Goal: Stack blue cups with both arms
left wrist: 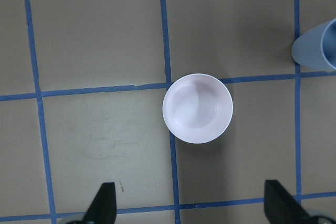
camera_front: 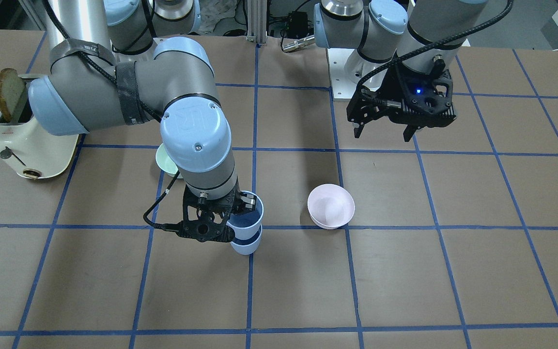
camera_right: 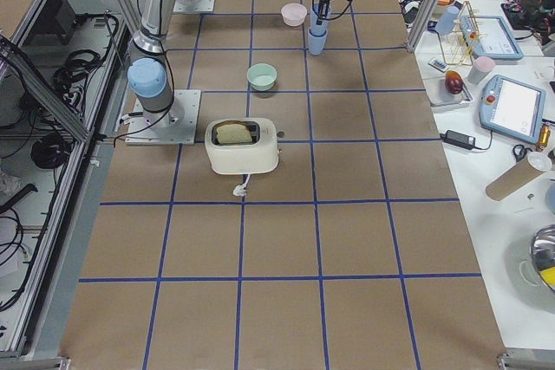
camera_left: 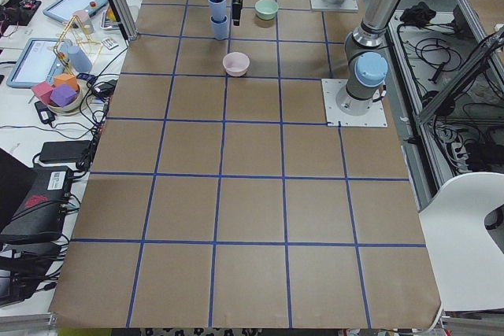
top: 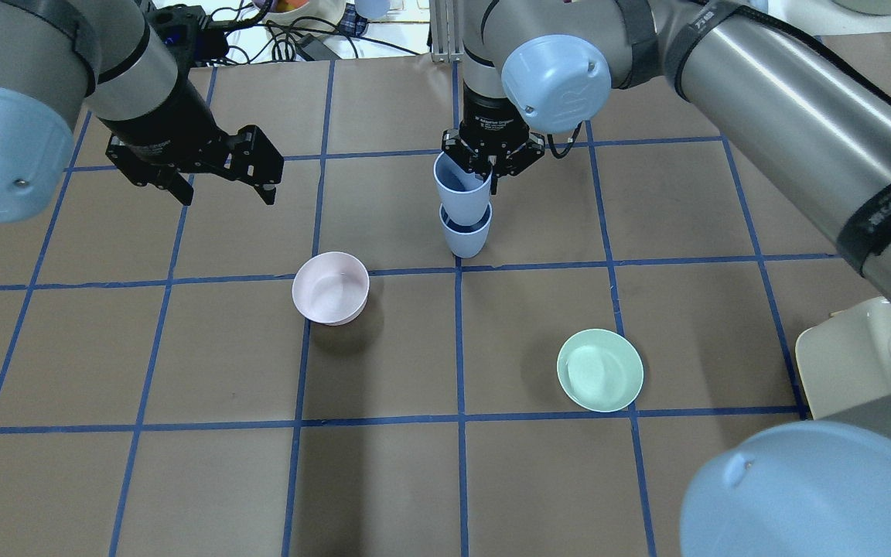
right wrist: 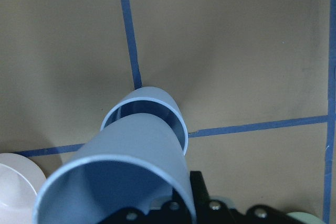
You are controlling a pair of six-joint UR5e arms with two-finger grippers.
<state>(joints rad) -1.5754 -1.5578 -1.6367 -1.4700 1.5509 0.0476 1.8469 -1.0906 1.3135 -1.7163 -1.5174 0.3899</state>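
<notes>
Two blue cups stand near the table's middle. The lower blue cup [top: 465, 238] [camera_front: 246, 247] stands upright on the table. The upper blue cup [top: 460, 192] [camera_front: 249, 222] is slightly tilted, with its base inside the lower cup's mouth. My right gripper [top: 490, 169] [camera_front: 240, 206] is shut on the upper cup's rim. The right wrist view shows the upper cup [right wrist: 121, 182] nested in the lower cup [right wrist: 157, 106]. My left gripper [top: 225, 197] [camera_front: 385, 133] is open and empty, held above the table, well apart from the cups.
A pale pink bowl [top: 331, 288] [left wrist: 198, 108] sits below my left gripper. A mint-green bowl [top: 600, 370] sits nearer the robot on the right side. A cream toaster [camera_front: 27, 145] with toast stands beside the right arm.
</notes>
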